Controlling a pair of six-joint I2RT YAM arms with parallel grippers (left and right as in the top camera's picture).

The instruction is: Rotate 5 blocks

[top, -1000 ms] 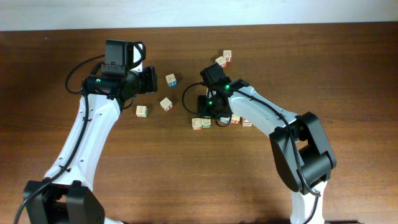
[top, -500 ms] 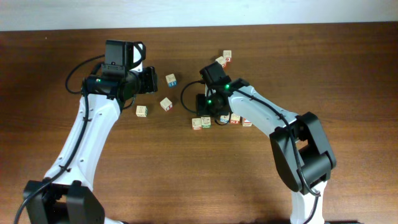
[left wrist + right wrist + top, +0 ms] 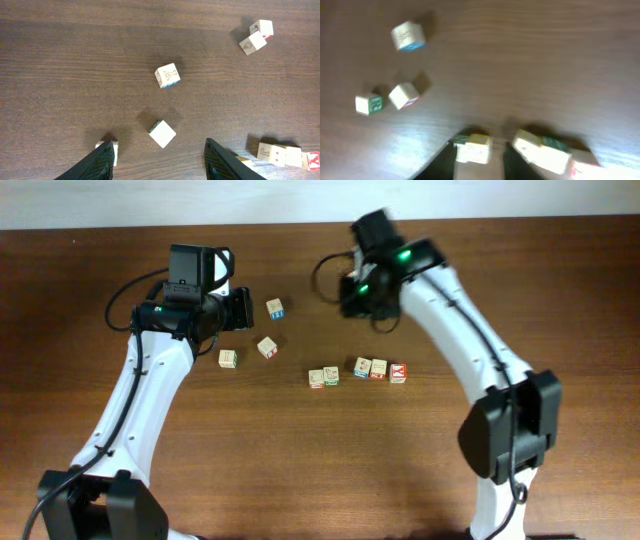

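Five pale blocks lie in a loose row at mid-table: a touching pair (image 3: 323, 377), then a group of three (image 3: 371, 368) that ends at the red X block (image 3: 398, 373). My right gripper (image 3: 354, 296) hangs blurred above and behind the row. In the right wrist view its fingers (image 3: 445, 161) stand a little apart, so the right gripper (image 3: 479, 167) is open and empty, with a row block (image 3: 473, 147) seen on the table beyond it. My left gripper (image 3: 243, 309) is wide open over the left side, and the left gripper (image 3: 160, 150) holds nothing.
Three more cubes lie near the left arm: a blue-marked one (image 3: 275, 308), a tilted one (image 3: 267, 347) and a green-marked one (image 3: 228, 358). Two cubes (image 3: 256, 39) sit at the far side, under the right arm in the overhead view.
The right arm has swung up and away from the row toward the far side, and its jaws have parted. The middle row blocks now lie uncovered. The left arm has not moved.
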